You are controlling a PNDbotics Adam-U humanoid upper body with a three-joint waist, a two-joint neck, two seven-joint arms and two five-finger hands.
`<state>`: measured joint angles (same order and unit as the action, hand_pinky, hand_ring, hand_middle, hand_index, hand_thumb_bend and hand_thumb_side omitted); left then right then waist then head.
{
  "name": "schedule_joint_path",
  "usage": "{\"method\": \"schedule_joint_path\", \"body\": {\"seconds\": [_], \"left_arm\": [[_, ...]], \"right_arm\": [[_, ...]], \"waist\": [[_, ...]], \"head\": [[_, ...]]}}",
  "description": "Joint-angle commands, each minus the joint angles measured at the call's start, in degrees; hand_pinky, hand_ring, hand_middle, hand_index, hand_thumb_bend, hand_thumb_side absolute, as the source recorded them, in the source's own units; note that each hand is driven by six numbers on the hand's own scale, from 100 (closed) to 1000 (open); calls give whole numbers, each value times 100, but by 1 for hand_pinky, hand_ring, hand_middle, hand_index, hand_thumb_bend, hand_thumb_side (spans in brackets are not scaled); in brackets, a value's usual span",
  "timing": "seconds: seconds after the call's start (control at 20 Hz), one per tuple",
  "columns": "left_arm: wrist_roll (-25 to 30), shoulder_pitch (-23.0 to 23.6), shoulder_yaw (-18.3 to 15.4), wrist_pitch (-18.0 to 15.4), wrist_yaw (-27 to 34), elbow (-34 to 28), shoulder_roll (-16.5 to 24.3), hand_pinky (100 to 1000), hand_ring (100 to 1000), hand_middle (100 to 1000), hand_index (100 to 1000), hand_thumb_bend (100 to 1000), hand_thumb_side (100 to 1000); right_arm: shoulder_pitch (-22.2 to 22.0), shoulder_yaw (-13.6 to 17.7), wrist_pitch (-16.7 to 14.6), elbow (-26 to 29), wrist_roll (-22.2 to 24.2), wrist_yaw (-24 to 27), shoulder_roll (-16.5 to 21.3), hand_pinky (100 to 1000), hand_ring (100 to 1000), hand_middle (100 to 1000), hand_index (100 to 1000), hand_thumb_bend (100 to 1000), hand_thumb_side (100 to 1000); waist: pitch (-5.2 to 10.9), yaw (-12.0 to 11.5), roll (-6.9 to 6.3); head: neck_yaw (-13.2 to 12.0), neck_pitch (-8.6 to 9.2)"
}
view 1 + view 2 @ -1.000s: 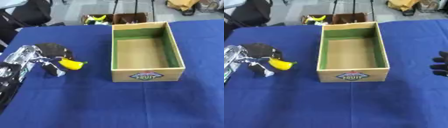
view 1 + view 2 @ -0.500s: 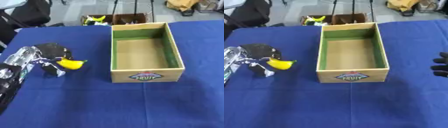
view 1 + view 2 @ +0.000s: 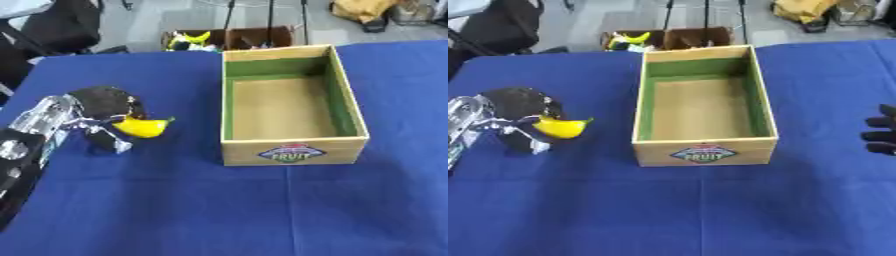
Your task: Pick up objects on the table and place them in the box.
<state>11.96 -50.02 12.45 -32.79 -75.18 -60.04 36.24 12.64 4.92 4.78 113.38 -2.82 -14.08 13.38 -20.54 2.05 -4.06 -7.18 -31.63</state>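
My left hand (image 3: pixel 98 107) is at the left of the blue table, its fingers curled round a yellow banana (image 3: pixel 143 127) whose tip points right toward the box. The wooden box (image 3: pixel 290 103) with green inner walls and a "FRUIT" label stands upright in the middle, with nothing in it. Several fingers of my right hand (image 3: pixel 880 135) show at the right edge of the right eye view, level with the box's front; whether they are open or shut is unclear.
The blue cloth (image 3: pixel 219 210) covers the whole table. Beyond the far edge a cardboard carton (image 3: pixel 229 38) on the floor holds more yellow and green items. A dark chair (image 3: pixel 61 25) stands at the back left.
The left hand with the banana has shifted a little; the box has not moved. The right hand's fingers stay at the right edge.
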Motion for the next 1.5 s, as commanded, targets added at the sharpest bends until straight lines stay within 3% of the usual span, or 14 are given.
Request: {"method": "schedule_joint_path", "body": {"seconds": [0.05,0.45,1.5], "left_arm": [[-174,-94,-95,27,-79,-45,132,362,609,594,729,100,488],[-339,-132,-139,140,-46,-134,192,351,599,584,720,100,482],[-29,-316,-116,308,452,-1021,381,349,588,573,708,100,467]], "right_arm": [[62,34,-20,70,18,51,50,701,704,711,870,100,1000],[49,33,-20,64,24,58,52,701,704,710,871,100,1000],[-6,36,-5,38,-1,94,69,703,705,708,871,100,1000]], "waist": [[99,-6,18],[156,-34,9],[368,-55,-49]], "head": [[-2,58],[-2,12],[-31,-114]]}}
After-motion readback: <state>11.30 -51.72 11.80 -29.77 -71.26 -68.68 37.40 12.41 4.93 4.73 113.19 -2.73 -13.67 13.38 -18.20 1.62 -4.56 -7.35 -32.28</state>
